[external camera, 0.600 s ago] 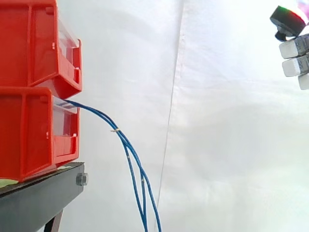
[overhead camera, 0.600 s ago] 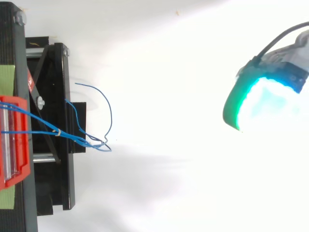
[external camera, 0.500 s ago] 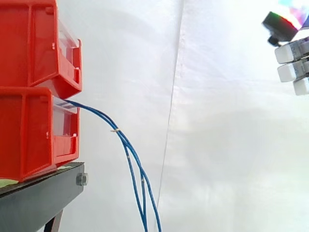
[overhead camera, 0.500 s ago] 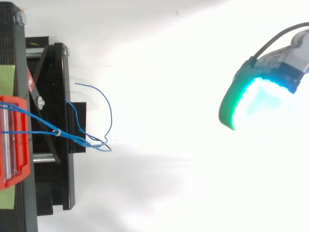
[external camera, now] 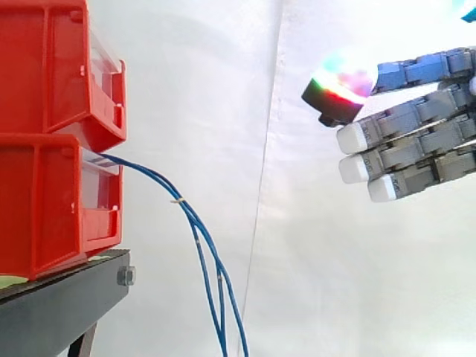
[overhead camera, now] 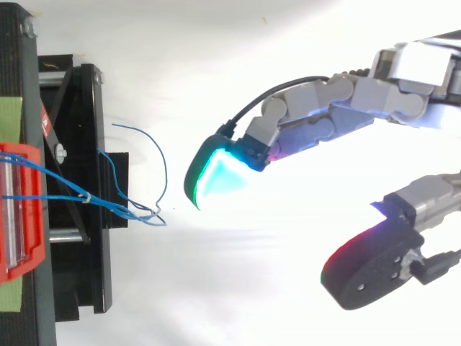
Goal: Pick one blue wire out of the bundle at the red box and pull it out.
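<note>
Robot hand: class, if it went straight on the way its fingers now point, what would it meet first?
Probably the blue wires hanging from the lower red bin. The open hand points level toward them across free space. Depth is unclear, so it might pass beside them.

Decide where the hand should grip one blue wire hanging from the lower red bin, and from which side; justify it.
Grip one blue wire below the pale tie, where strands spread and hang clear of the lower red bin; above it they run bunched. Come level from the side away from the bin, where the open hand faces them, probably pinching across one strand.
</note>
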Motion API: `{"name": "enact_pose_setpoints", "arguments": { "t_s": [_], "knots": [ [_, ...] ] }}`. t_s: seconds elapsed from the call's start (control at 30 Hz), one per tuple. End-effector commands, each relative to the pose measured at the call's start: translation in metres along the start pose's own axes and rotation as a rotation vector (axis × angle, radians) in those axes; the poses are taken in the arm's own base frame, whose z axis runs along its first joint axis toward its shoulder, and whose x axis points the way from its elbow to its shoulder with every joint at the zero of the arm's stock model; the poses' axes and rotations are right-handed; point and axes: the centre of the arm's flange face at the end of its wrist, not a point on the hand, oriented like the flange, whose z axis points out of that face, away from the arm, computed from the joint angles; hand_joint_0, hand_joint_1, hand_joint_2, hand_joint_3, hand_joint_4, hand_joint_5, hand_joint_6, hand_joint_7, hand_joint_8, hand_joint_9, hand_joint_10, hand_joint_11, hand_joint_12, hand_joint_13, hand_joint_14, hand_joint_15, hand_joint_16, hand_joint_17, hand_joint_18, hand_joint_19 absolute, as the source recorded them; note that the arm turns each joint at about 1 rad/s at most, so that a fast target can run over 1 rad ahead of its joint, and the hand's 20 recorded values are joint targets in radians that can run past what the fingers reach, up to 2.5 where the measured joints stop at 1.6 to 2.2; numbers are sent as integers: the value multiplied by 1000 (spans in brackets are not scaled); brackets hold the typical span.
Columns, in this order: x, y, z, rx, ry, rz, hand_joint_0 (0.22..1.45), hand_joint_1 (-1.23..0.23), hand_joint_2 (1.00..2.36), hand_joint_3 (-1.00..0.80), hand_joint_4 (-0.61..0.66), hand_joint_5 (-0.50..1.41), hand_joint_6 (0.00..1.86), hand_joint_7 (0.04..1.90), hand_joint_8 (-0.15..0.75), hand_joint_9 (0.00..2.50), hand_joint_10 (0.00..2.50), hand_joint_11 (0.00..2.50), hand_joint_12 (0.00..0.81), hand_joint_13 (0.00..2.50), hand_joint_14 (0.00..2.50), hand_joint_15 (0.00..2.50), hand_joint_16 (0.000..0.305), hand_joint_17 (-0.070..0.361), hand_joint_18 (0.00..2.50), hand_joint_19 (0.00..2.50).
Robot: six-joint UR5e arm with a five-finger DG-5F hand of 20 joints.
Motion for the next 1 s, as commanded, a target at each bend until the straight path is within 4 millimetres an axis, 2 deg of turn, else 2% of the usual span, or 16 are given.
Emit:
{"name": "enact_pose_setpoints", "arguments": {
  "t_s": [0.0, 0.33, 0.47, 0.63, 0.77, 0.87, 0.97],
  "knots": [
    [3, 0, 1, 1, 2, -10, 483, -577, 1000, -500, 358, -178, 502, 793, 349, 699, 8, 222, 422, 476, 5, 185, 54, 121, 379, 353],
    [1, -2, 1, 12, -57, -56, 484, -576, 1000, -500, 359, -176, 502, 796, 349, 704, 5, 230, 422, 480, 5, 193, 54, 121, 388, 363],
    [9, -22, 8, 23, -64, -64, 483, -605, 1000, -500, 355, -178, 502, 802, 347, 700, 7, 253, 424, 491, 5, 194, 54, 122, 399, 367],
    [11, -16, 11, 6, -72, -62, 485, -662, 1000, -500, 356, -181, 502, 829, 348, 691, 6, 286, 425, 507, 6, 215, 54, 122, 430, 389],
    [12, -23, 14, 16, -89, -67, 492, -699, 1000, -500, 355, -181, 502, 845, 343, 684, 6, 297, 424, 515, 6, 225, 54, 121, 445, 399],
    [17, -36, 24, 28, -96, -70, 499, -728, 1000, -500, 352, -182, 502, 850, 339, 677, 7, 310, 421, 517, 7, 233, 53, 120, 458, 404],
    [19, -36, 29, 29, -97, -72, 502, -740, 1000, -500, 352, -182, 502, 856, 335, 674, 8, 314, 422, 523, 7, 237, 53, 120, 466, 413]
  ]
}}
